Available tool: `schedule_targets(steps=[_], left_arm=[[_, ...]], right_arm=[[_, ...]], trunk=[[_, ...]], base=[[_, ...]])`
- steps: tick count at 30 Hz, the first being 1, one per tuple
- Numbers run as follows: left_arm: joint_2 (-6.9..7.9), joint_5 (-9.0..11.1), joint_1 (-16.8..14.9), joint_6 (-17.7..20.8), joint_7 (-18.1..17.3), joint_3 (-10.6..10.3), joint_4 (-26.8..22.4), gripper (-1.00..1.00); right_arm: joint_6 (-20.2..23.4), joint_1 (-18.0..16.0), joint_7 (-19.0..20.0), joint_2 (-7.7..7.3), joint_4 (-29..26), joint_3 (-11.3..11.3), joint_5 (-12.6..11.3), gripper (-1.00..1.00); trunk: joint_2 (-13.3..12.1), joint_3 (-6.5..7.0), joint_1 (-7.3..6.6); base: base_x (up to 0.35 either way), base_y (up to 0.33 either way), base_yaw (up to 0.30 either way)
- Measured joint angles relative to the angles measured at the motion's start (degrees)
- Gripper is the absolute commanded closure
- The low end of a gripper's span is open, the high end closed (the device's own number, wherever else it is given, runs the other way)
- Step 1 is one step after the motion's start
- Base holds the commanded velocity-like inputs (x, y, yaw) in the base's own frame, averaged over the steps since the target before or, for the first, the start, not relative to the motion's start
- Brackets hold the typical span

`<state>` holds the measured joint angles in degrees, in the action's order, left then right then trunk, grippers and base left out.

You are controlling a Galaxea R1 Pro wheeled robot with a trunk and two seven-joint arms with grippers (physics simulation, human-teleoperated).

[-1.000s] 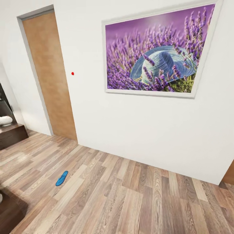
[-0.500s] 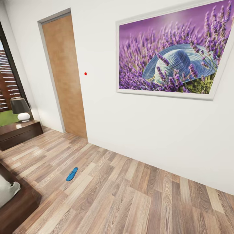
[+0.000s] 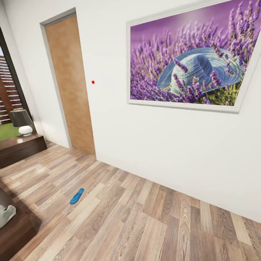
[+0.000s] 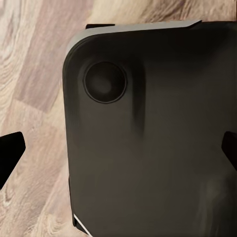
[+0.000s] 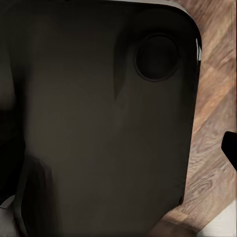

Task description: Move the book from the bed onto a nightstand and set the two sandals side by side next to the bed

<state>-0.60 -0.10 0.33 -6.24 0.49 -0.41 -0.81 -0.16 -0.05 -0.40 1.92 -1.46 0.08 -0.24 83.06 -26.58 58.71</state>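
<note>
- a flat, bright blue elongated sandal [image 3: 77, 196] lies alone on the wood-plank floor [image 3: 152, 221], out in the open and well apart from the white wall [image 3: 163, 145]; it still needs carrying over to the bed.
- the large low bed with its dark brown wooden frame [image 3: 14, 232] shows just a corner at the lower left of the head view, with a bit of light grey mattress [image 3: 6, 215] on it; the sandal is near that corner but not beside it.
- a low dark brown glossy nightstand [image 3: 21, 148] stands further back at the left by the window, carrying a small lamp with a dark shade and a white base [image 3: 22, 122]; its top looks free enough to take the book, as a judgement.
- a plain wooden door [image 3: 70, 87] and a large framed picture of a blue hat among purple lavender [image 3: 192, 61] hang on the wall ahead, so the head looks mostly at the wall, which suggests the robot is on its way rather than set up to reach.
- the left wrist view looks down on a dark rounded panel of the robot's own body [image 4: 148, 133] over floor; dark tips sit at each edge of the picture, so that hand seems spread.
- the right wrist view looks onto a like dark panel [image 5: 98, 123]; i cannot tell whether that hand is spread or pressed together.
</note>
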Motion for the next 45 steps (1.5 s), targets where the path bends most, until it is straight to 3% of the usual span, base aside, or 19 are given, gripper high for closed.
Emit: schedule_targets(steps=[18,45], left_arm=[[-0.02,-0.1,0.0,-0.2,0.1,0.0,0.0,-1.00],[-0.06,0.0,0.0,-0.4,0.1,0.0,0.0,-1.00]], right_arm=[[0.0,0.0,0.0,0.00,0.0,0.0,0.0,-1.00],[0.0,0.0,0.0,0.02,0.0,0.1,0.0,-1.00]], trunk=[[0.0,0.00,0.01],[0.0,0.00,0.02]], base=[[0.173,-0.202,0.002],[0.016,-0.023,0.034]])
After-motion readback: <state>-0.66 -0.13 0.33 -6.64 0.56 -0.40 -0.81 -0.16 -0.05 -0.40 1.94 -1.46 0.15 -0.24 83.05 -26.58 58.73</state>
